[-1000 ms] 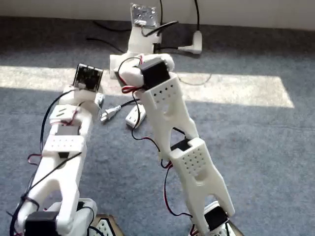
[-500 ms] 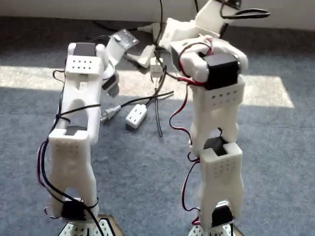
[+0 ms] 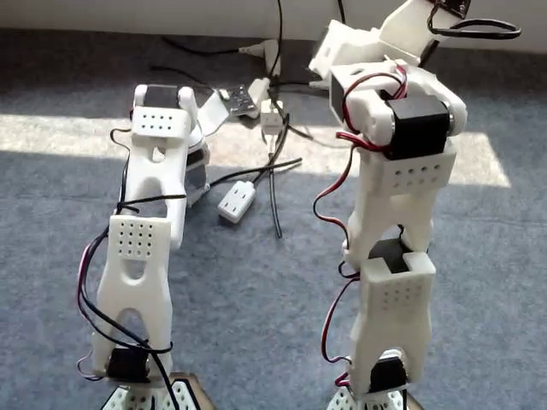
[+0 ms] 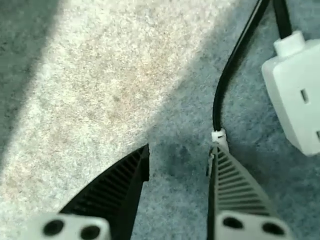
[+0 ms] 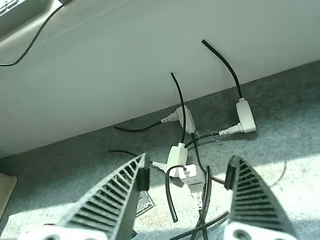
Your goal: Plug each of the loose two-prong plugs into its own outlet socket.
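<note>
Left pincer (image 4: 179, 154) open, low over the carpet (image 3: 479, 256). A black cable (image 4: 235, 65) ends right at one finger, with a slotted white block (image 4: 297, 100) just beside it. Right pincer (image 5: 187, 161) open, raised, facing the wall (image 5: 150, 60). Loose white plugs (image 5: 178, 156) tangled on the floor near the wall edge, angled plug (image 5: 245, 116) apart from them. White outlet strip (image 3: 237, 202) between the arms. Open carpet beyond the right arm.
</note>
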You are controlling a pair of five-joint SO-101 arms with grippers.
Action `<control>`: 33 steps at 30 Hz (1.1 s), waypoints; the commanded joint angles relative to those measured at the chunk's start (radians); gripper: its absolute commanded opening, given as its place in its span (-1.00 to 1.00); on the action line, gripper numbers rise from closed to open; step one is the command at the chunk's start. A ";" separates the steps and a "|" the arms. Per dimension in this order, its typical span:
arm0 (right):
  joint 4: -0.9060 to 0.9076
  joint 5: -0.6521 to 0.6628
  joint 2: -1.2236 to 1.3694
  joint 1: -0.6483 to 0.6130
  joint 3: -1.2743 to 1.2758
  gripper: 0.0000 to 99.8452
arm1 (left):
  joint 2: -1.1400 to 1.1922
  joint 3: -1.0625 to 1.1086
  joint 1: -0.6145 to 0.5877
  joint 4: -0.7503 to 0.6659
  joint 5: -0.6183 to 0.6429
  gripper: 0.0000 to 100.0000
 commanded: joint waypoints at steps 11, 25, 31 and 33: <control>0.039 -0.009 -0.048 0.013 -0.087 -0.51 | -0.456 0.627 0.010 -0.029 -0.071 -0.59; 0.039 -0.009 -0.048 0.013 -0.087 -0.51 | -0.329 0.625 0.016 -0.150 -0.071 -0.59; 0.039 -0.009 -0.048 0.013 -0.087 -0.51 | -0.288 0.625 0.016 -0.147 -0.046 -0.59; 0.039 -0.009 -0.048 0.013 -0.087 -0.51 | -0.288 0.622 0.024 -0.160 0.021 -0.59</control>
